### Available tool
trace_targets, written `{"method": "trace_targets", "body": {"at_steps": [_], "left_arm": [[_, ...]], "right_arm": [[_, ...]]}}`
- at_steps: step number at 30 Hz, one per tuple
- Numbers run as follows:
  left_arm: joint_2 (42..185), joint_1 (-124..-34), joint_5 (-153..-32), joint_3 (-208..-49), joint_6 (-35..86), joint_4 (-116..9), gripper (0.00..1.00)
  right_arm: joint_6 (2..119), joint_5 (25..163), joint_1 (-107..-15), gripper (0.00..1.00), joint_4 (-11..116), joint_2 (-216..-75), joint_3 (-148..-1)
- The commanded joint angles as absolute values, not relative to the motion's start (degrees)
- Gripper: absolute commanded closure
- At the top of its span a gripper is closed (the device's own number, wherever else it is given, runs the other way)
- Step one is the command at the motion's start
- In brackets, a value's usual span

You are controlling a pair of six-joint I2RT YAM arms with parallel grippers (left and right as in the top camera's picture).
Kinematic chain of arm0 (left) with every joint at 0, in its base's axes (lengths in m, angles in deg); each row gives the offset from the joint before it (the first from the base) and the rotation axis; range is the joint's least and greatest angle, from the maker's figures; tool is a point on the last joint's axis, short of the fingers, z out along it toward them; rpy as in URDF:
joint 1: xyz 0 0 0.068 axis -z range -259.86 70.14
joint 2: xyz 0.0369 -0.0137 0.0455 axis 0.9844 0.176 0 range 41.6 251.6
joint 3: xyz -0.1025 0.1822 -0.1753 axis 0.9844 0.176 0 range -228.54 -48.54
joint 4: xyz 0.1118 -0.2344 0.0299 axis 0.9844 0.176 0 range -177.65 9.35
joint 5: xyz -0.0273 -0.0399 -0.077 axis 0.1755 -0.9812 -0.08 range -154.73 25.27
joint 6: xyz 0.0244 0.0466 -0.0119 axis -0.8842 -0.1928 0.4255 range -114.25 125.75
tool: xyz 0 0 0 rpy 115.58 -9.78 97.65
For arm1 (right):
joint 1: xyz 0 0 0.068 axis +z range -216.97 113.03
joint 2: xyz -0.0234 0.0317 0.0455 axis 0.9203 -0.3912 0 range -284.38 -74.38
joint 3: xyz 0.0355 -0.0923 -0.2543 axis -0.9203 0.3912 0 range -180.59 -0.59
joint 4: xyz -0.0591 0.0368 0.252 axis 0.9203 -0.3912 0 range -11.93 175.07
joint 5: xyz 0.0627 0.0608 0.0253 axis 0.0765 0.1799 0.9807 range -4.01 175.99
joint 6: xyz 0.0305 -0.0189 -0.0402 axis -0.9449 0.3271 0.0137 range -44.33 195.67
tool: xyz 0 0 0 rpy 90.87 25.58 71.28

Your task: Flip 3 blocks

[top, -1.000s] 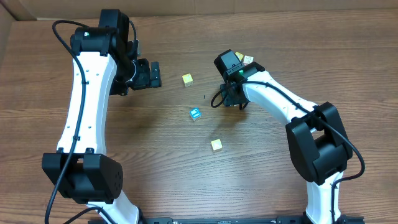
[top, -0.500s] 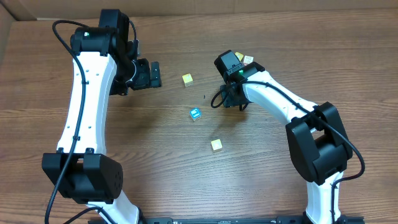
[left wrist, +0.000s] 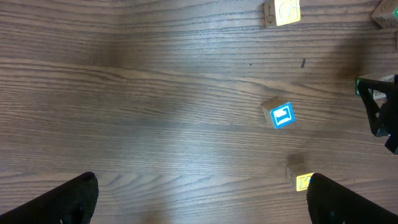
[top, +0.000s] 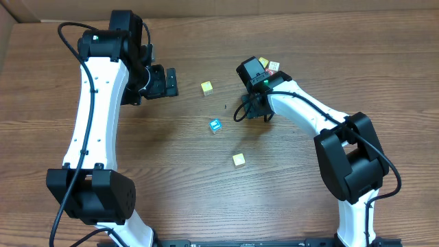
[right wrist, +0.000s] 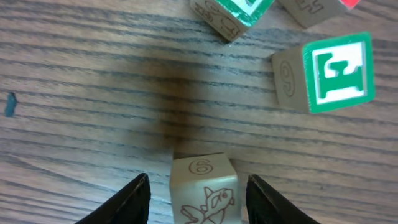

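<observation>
Right wrist view — whitish fish-marked block point(right wrist: 204, 194) sits on tabletop point(right wrist: 74, 93), squarely between half-spread jaws of right pincer point(right wrist: 198, 180) — slim gaps either side, nothing pinched; left arm point(top: 96, 89) well apart.

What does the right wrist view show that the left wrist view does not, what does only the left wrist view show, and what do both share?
Right wrist only: a green-framed letter cube. Left wrist only: a blue-framed letter cube, a pale yellow letter cube, a bright yellow cube, the open left gripper. Both: the brown wooden table, a cream wooden cube with a fish drawing, apart from both right fingers, and the open right gripper, cut off at the left wrist view's edge.
</observation>
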State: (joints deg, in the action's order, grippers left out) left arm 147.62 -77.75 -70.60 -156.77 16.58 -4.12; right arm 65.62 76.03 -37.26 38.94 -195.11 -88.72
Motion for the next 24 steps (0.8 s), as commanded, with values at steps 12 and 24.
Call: {"method": "trace_targets", "body": {"at_steps": [12, 24], "left_arm": [[148.1, -78.2, -70.2, -156.5, 17.6, -4.1, 0.0], [148.1, -78.2, -70.2, -156.5, 17.6, -4.1, 0.0]], "right_arm": [[67.1, 75.7, -37.5, 0.58, 37.4, -195.1, -88.4], [65.9, 78.6, -37.5, 0.68, 35.8, -195.1, -88.4]]}}
